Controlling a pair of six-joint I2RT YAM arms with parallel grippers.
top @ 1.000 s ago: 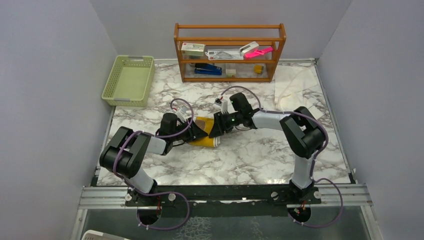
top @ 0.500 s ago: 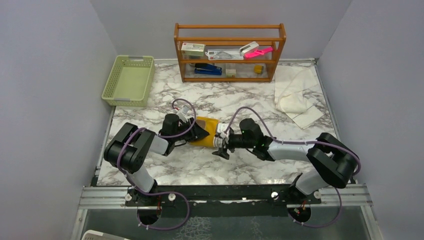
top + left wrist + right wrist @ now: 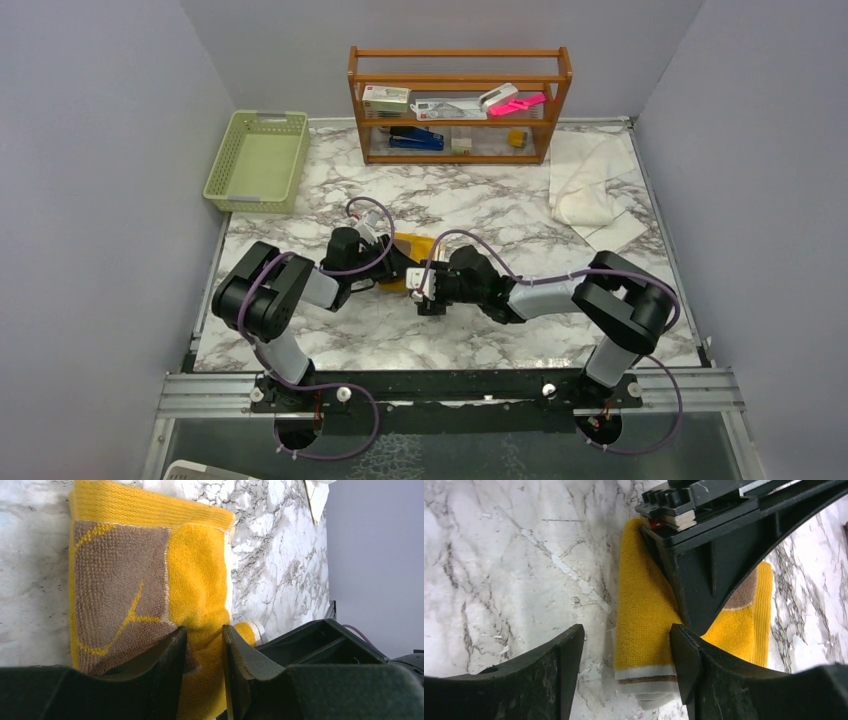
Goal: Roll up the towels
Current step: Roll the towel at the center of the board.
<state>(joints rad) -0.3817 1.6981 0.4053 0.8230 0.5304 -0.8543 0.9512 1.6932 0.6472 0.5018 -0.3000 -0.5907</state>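
The mustard-yellow towel (image 3: 412,250) with brown patches lies mid-table, partly rolled. In the left wrist view its flat part (image 3: 195,580) spreads ahead. My left gripper (image 3: 204,645) is shut on a raised fold of it, and stands at the towel's left side in the top view (image 3: 397,268). In the right wrist view the rolled part (image 3: 644,615) lies on the marble. My right gripper (image 3: 626,650) is open, its jaws on either side of the roll's white-striped end; it is at the towel's near edge (image 3: 422,290). The cream-white towel (image 3: 585,185) lies crumpled at the back right, far from both grippers.
A green plastic basket (image 3: 258,160) stands at the back left. A wooden shelf (image 3: 458,105) with small items stands at the back centre. The left gripper's black body (image 3: 704,555) sits right behind the roll, close to my right fingers.
My right arm has stayed by the towel and turned its gripper, and now straddles the roll's end. The left gripper has stayed on the towel.
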